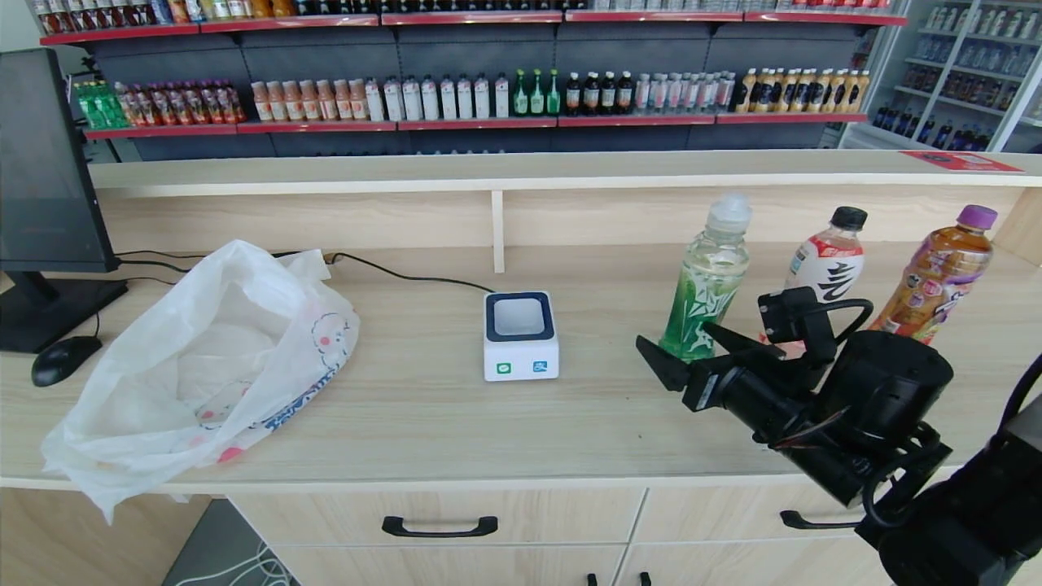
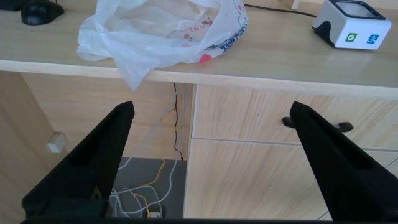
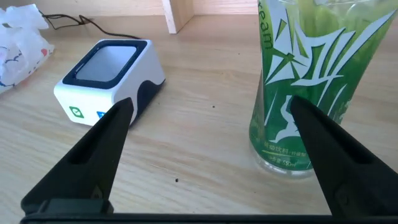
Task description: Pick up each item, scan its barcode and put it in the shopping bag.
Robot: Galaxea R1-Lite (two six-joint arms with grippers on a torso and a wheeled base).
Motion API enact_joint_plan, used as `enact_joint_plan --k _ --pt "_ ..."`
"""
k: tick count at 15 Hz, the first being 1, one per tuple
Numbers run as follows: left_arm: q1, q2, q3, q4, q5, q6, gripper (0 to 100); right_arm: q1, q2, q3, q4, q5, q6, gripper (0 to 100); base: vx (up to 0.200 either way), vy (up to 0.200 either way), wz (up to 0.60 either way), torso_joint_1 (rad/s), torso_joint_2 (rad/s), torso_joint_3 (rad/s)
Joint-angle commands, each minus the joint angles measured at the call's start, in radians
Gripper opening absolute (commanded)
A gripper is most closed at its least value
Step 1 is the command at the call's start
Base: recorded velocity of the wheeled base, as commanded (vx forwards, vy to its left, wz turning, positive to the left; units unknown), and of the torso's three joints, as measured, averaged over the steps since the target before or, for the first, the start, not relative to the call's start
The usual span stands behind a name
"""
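A white plastic shopping bag [image 1: 203,366] lies open on the left of the wooden counter; its edge hangs over the front [image 2: 161,37]. The white barcode scanner [image 1: 521,335] sits mid-counter [image 3: 109,78]. To its right stand three bottles: a green-labelled one [image 1: 707,285], a white-labelled one with a black cap [image 1: 826,260] and an amber one with a purple cap [image 1: 936,281]. My right gripper [image 1: 692,352] is open just in front of the green bottle [image 3: 311,81], which stands by one finger and not between them [image 3: 210,106]. My left gripper [image 2: 211,109] is open and empty, below the counter edge, facing the drawers.
A dark monitor [image 1: 45,171] and a mouse [image 1: 63,358] occupy the far left. A black cable [image 1: 407,277] runs behind the bag to the scanner. A raised ledge [image 1: 521,175] closes the back of the counter. Drawer handles [image 1: 440,526] sit below the front edge.
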Motion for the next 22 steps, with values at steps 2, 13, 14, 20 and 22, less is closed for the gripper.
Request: enact_joint_plan --k 2,13,14,20,22 --pt "0.0 0.0 0.0 0.0 0.0 0.0 100 -0.006 0.028 -0.02 0.0 0.0 0.001 100 0.0 0.0 0.0 0.0 0.0 0.0" --pt "0.0 0.0 0.0 -0.001 0.0 0.0 100 -0.058 0.01 0.0 0.002 0.0 -0.001 100 0.0 0.0 0.0 0.0 0.0 0.0" --pt "0.0 0.0 0.0 0.0 0.0 0.0 100 -0.058 0.007 0.009 0.002 0.0 -0.002 100 0.0 0.0 0.0 0.0 0.0 0.0" --pt "0.0 0.0 0.0 0.0 0.0 0.0 100 -0.058 -0.021 0.018 0.002 0.0 -0.032 100 0.0 0.0 0.0 0.0 0.0 0.0" --pt "0.0 0.0 0.0 0.0 0.0 0.0 100 -0.063 -0.019 0.006 0.005 -0.015 -0.068 100 0.0 0.0 0.0 0.0 0.0 0.0"
